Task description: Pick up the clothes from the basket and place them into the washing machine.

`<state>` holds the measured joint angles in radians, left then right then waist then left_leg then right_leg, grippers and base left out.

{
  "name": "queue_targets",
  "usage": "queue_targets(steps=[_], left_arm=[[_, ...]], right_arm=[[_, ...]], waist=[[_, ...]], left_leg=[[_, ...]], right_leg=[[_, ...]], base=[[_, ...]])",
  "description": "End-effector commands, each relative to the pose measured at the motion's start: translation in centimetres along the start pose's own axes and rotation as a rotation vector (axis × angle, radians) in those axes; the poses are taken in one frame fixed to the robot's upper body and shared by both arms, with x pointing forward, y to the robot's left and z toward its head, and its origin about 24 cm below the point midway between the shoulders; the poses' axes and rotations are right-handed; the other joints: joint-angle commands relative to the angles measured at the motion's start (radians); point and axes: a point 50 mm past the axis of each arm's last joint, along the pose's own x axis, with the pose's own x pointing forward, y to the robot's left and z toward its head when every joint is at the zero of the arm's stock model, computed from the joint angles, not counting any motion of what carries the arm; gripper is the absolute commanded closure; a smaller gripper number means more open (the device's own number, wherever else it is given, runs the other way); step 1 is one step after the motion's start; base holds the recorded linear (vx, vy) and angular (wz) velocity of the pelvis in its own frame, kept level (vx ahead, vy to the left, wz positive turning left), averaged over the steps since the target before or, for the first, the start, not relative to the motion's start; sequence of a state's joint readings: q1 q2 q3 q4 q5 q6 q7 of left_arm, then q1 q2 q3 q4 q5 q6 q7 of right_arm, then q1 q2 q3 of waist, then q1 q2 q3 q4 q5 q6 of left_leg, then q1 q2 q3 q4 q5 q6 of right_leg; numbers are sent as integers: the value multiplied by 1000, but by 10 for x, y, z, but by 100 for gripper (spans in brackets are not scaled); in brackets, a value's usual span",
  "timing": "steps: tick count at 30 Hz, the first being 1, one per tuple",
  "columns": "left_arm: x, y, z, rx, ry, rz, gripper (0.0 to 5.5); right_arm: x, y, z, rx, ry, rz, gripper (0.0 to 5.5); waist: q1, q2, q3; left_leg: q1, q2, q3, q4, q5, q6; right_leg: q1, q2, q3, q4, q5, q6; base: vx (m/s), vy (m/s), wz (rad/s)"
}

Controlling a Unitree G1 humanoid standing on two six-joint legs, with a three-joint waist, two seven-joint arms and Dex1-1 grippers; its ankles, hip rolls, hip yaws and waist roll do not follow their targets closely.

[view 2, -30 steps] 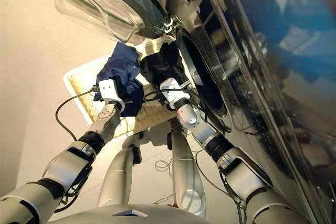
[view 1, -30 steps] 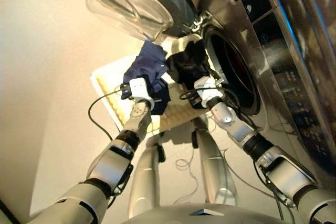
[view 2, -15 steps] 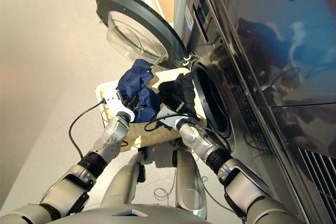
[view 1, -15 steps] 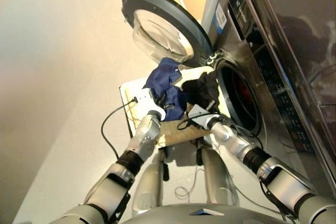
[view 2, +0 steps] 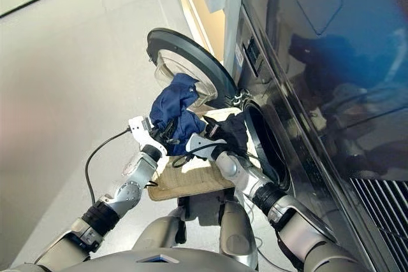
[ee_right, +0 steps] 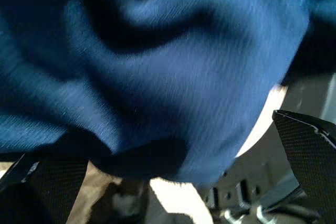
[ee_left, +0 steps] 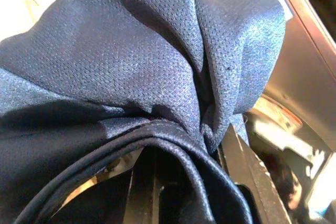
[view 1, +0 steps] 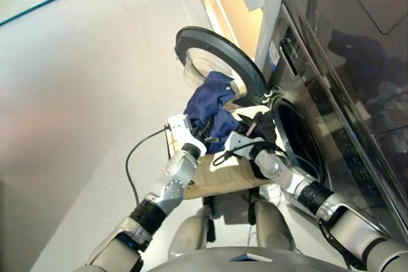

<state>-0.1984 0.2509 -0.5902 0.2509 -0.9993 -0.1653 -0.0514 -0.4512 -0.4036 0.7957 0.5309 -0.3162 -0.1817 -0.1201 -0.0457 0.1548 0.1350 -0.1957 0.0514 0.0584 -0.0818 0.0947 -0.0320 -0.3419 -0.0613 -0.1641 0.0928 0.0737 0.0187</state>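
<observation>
- Navy blue garment [view 1: 209,107] is bunched and lifted above the basket [view 1: 217,179], gripped by the left hand [view 1: 196,133]; its fingers [ee_left: 247,169] pinch a fold of the cloth.
- The black garment [view 1: 264,125] lies in the basket by the right hand [view 1: 245,137], close to the washing machine [view 1: 331,119] drum mouth; whether that hand grips it I cannot tell.
- The porthole door [view 1: 217,62] stands open behind the navy cloth.

pale floor [view 1: 76,93] (smooth), black cable [view 1: 131,164] over it
</observation>
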Motion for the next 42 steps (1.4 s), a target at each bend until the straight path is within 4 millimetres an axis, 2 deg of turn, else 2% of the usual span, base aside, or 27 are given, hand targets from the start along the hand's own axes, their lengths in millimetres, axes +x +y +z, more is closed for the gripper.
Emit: queue_targets(steps=[1, 6, 10, 11, 12, 13, 14, 18, 24, 25, 26, 27, 31, 33, 34, 39, 40, 42], left_arm=[[-4, -14, 5, 31, 5, -135, 550], [-11, -24, 0, -2, 63, -211, 550], [-9, -31, -7, -52, 96, -236, 550], [-8, -33, -10, -69, 105, -241, 550], [-7, -35, -9, -75, 103, -245, 550], [-6, -38, -8, -82, 99, -254, 550], [-6, -38, -8, -82, 99, -254, 550], [-7, -40, -3, -75, 90, -272, 550], [-12, -30, -1, -55, 83, -237, 550], [-12, -30, -1, -55, 83, -237, 449], [-13, -27, 0, -54, 77, -226, 114], [-13, -23, 2, -57, 54, -203, 0], [-14, -14, 9, -75, 3, -151, 0], [-17, 0, 19, -73, -71, -62, 0], [-18, 0, 19, -73, -71, -62, 0], [-28, 37, 31, -98, -228, 196, 0], [-32, 53, 32, -92, -261, 302, 0], [-35, 61, 35, -40, -278, 368, 0]], right_arm=[[14, 2, 35, -58, -155, -10, 0], [23, 2, 45, -173, -195, -1, 0], [27, 4, 52, -147, -208, 12, 0], [28, 4, 54, -137, -211, 13, 54], [27, 3, 53, -123, -209, 14, 293], [27, 3, 54, -100, -209, 10, 459], [27, 2, 54, -100, -209, 10, 550], [25, 4, 48, -43, -173, 9, 550], [13, 9, 22, 109, -47, -47, 550], [13, 9, 22, 110, -46, -47, 550], [10, 10, 18, 123, -30, -62, 550], [5, 10, 10, 159, 6, -99, 550], [-5, 10, -6, 204, 79, -162, 550], [-15, 8, -17, 256, 131, -237, 550], [-15, 8, -17, 256, 131, -236, 550], [-30, 6, -30, 394, 201, -381, 550], [-36, 4, -36, 452, 238, -450, 550], [-37, 3, -40, 510, 263, -494, 550]], waist=[[15, -85, -39], [25, -80, -48], [24, -81, -49], [23, -82, -49], [22, -83, -48], [20, -85, -49], [20, -85, -49], [19, -91, -52], [22, -119, -61], [22, -120, -61], [22, -125, -62], [23, -135, -64], [23, -150, -67], [23, -166, -67], [23, -166, -68], [22, -198, -63], [21, -210, -57], [20, -216, -53]], left_leg=[[66, -73, 36, 3, -53, -6], [69, -70, 35, 4, -55, -6], [67, -68, 34, 3, -54, -6], [65, -68, 33, 3, -53, -6], [63, -67, 31, 3, -52, -6], [62, -65, 29, 3, -53, -5], [62, -65, 28, 3, -53, -5], [66, -63, 24, 4, -54, -5], [81, -60, 20, 4, -63, -4], [81, -60, 20, 4, -63, -4], [83, -60, 19, 3, -64, -4], [86, -60, 17, 2, -66, -3], [89, -59, 16, 1, -69, -2], [90, -58, 16, -1, -71, -2], [90, -58, 16, -1, -71, -2], [83, -56, 15, 0, -74, 1], [78, -55, 16, 1, -74, 2], [73, -54, 15, 3, -74, 2]], right_leg=[[145, -9, 7, -155, -13, 110], [151, -4, 7, -164, -13, 109], [148, -1, 7, -163, -13, 108], [147, -1, 7, -164, -12, 108], [145, 0, 7, -163, -13, 108], [144, 1, 7, -162, -14, 108], [144, 1, 7, -161, -14, 108], [151, 2, 3, -159, -20, 106], [168, 2, -12, -157, -26, 108], [168, 2, -12, -158, -27, 108], [171, 3, -13, -158, -27, 109], [173, 3, -14, -158, -27, 110], [177, 2, -17, -160, -27, 112], [177, 4, -17, -160, -25, 114], [177, 4, -17, -160, -25, 114], [168, 4, -20, -156, -24, 115], [162, 6, -20, -152, -22, 116], [159, 7, -22, -150, -22, 116]], base=[[0, 0, 0], [0, 0, 0], [0, 0, 0], [0, 0, 0], [0, 0, 0], [0, 0, 0], [0, 0, 0], [0, 0, 0], [0, 0, 0], [0, 0, 0], [0, 0, 0], [0, 0, 0], [0, 0, 0], [0, 0, 0], [0, 0, 0], [0, 0, 0], [0, 0, 0], [0, 0, 0]])
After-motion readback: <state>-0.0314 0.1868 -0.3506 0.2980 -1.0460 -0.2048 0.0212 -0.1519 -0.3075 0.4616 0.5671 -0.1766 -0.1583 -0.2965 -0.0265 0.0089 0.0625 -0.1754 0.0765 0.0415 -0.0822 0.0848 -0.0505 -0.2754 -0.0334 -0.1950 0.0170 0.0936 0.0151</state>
